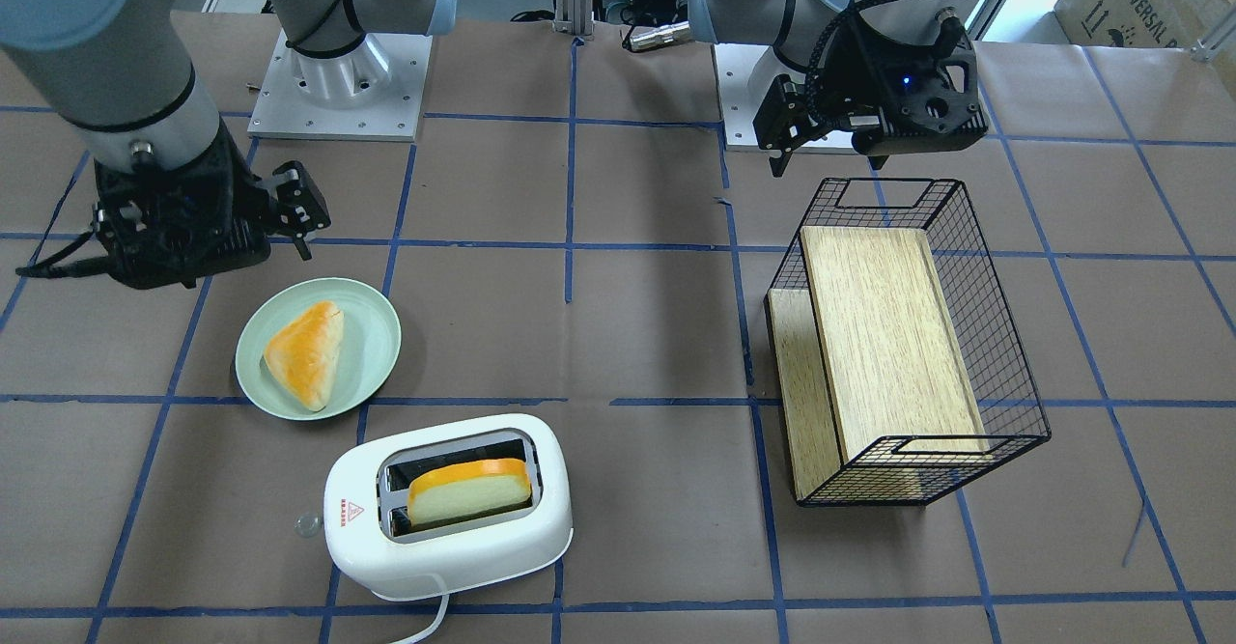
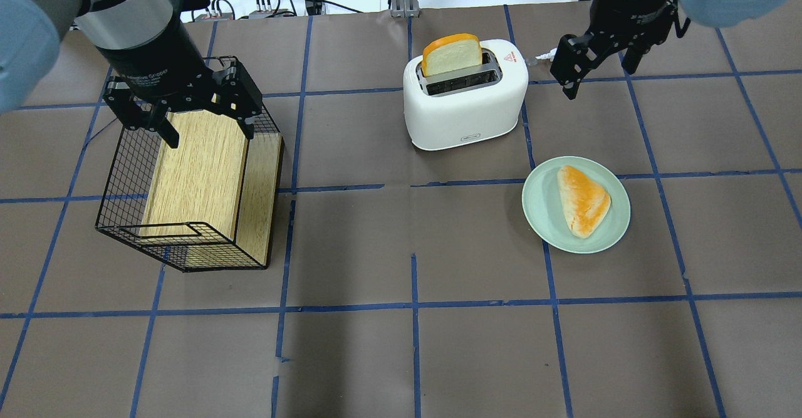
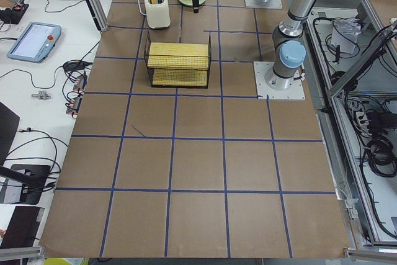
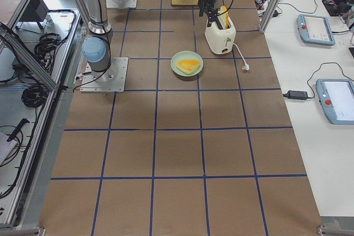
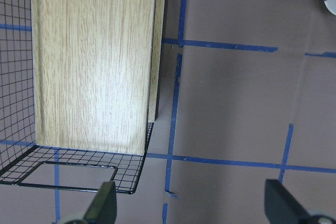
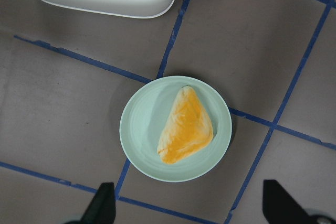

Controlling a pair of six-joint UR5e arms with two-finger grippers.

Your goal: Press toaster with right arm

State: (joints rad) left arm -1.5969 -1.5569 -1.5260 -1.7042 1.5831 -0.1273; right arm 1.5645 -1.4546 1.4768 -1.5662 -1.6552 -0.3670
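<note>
My right gripper hangs with its fingers spread, holding nothing. It is near the labelled end of the white rounded plastic two-slot toaster and not touching it. The toaster stands on the far side of the brown paper-covered table, with an orange-crusted bread slice upright in one slot. My left gripper is likewise spread and empty, and hovers over the black wire basket.

A robotics lab. The right arm and left arm are bolted on steel plates to a worktop papered brown and gridded with blue tape. From the right side, touch-screen control pads lie on a white bench at 3 o'clock. Aluminium framing and black cables stand at 9 o'clock.
</note>
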